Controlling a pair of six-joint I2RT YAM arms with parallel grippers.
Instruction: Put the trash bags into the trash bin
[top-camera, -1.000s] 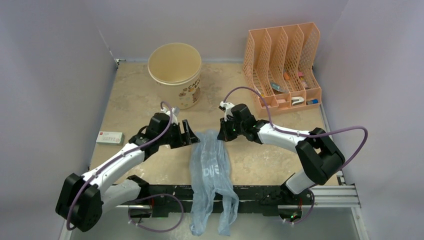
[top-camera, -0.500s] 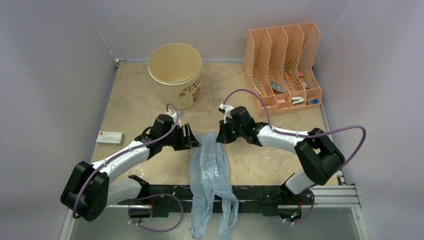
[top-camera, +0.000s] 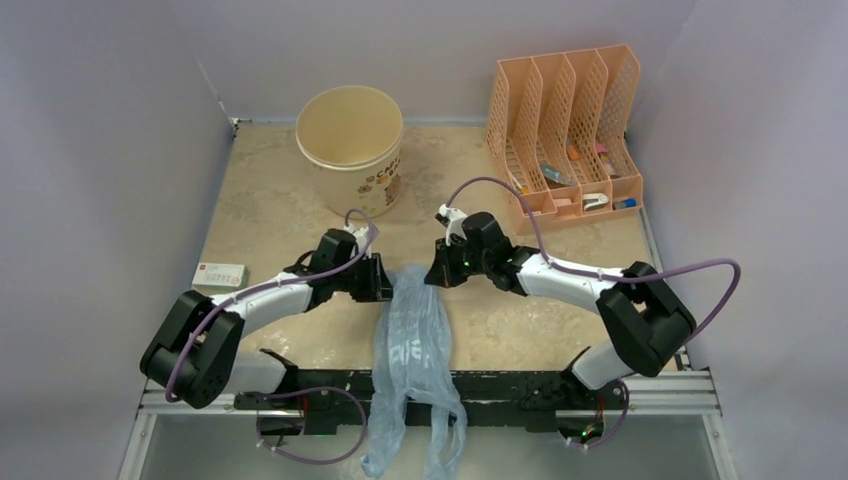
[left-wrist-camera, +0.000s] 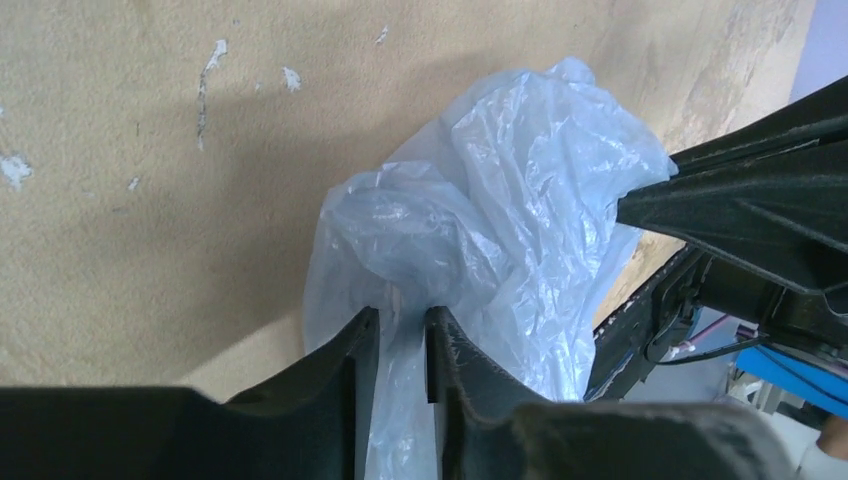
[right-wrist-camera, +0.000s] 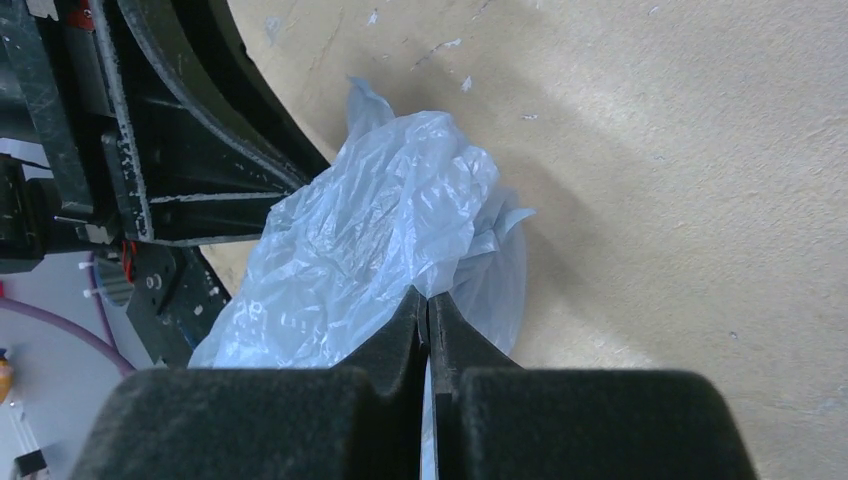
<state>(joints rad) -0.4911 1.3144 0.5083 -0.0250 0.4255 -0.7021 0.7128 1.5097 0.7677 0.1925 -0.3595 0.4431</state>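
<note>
Since a second ago, our left gripper (left-wrist-camera: 402, 318) has moved down at the top of the trash bag (top-camera: 412, 335) and its jaws have drawn together. The bag's top has bunched up and its hanging tails have drifted a little left.

From the left wrist we see our two dark fingers (left-wrist-camera: 350, 345) narrowly apart with a gathered fold of pale-blue plastic running between them, so this claw is still closing on the bag. Our right gripper (right-wrist-camera: 428, 300) is clenched, tips pressed together. The crinkled film meets those tips, and it appears to pinch a thin edge of the bag's top.

From above, both grippers meet at the bag's upper end, left and right of it, near the middle of the table (top-camera: 270, 200). The bag stretches from there toward us, over the near edge and the black rail, with its two tails dangling below.

Well apart at the back stands the cream trash bin (top-camera: 370, 185), upright with its mouth open. An orange mesh organizer (top-camera: 565, 120) sits at the back right, and a small white box (top-camera: 219, 275) lies by the left edge.
</note>
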